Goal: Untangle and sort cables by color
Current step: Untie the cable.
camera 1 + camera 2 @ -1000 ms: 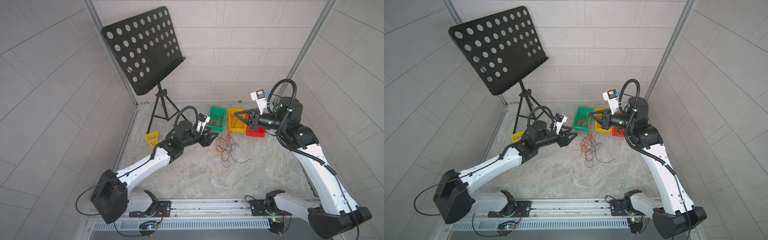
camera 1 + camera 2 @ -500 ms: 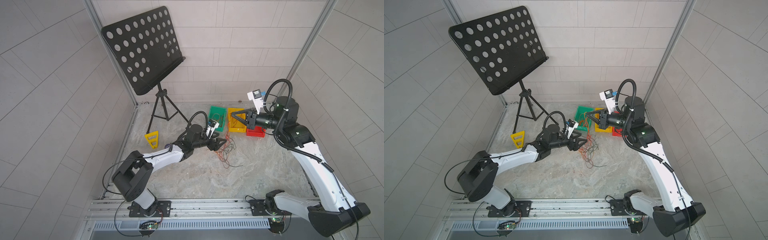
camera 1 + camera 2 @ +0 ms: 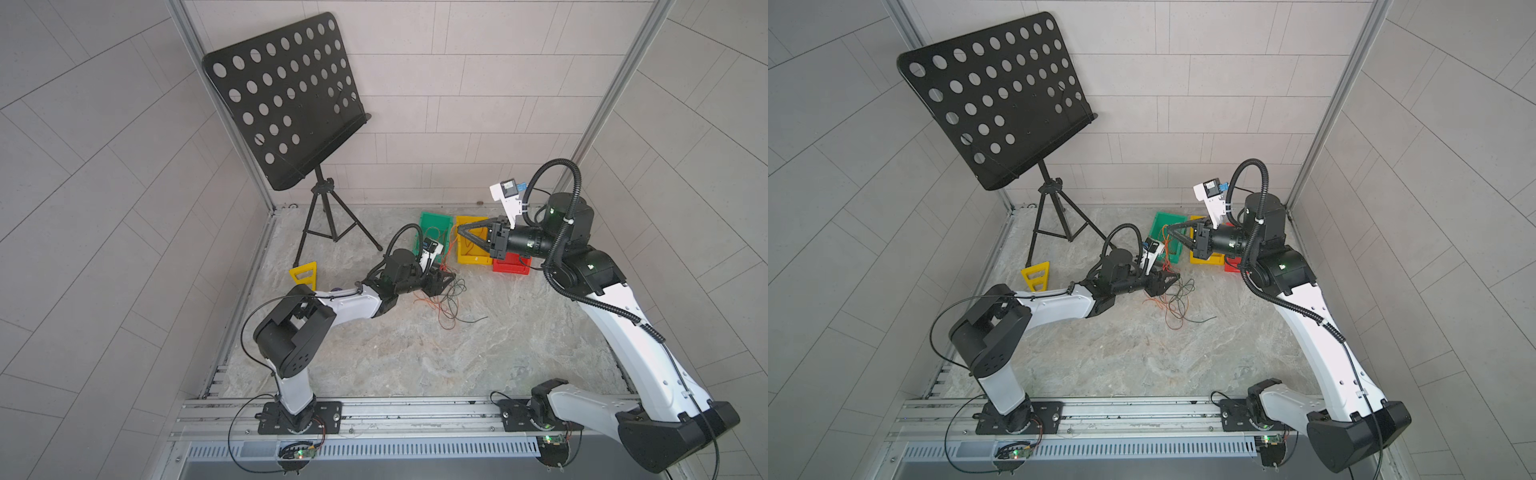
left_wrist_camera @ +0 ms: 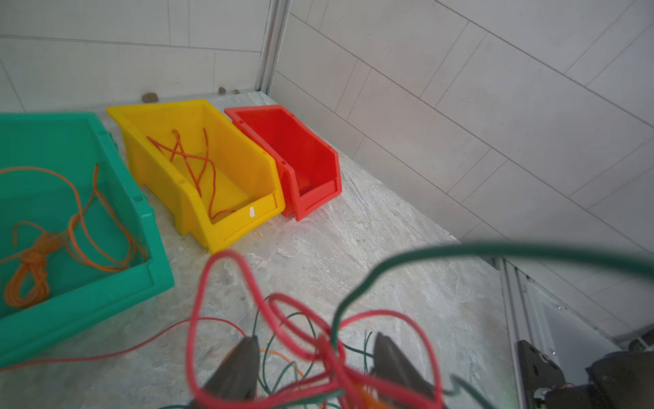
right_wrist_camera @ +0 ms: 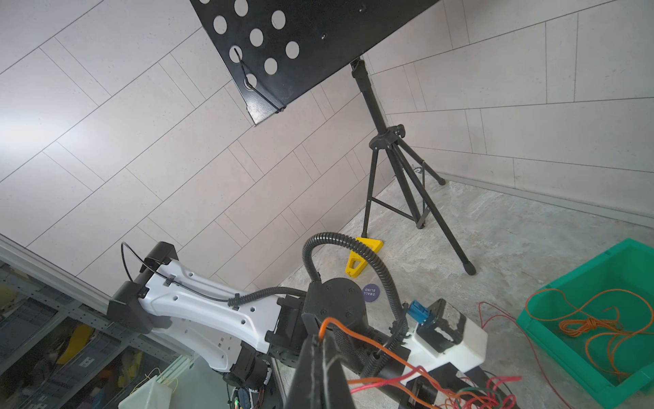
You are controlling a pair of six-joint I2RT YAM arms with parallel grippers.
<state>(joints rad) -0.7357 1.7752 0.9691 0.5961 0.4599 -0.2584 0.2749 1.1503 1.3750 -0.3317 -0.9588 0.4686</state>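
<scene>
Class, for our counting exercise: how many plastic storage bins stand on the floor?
3. Side by side in a row: the green bin at one end, the yellow bin in the middle, the red bin at the other end. None seems hidden.

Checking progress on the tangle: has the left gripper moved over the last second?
Yes. The left gripper moved away from the yellow wedge, in over the cables before the green bin.

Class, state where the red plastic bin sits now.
On the robot's right, the red plastic bin stands beside the yellow plastic bin, last in the row, nearest the wall corner in the left wrist view.
</scene>
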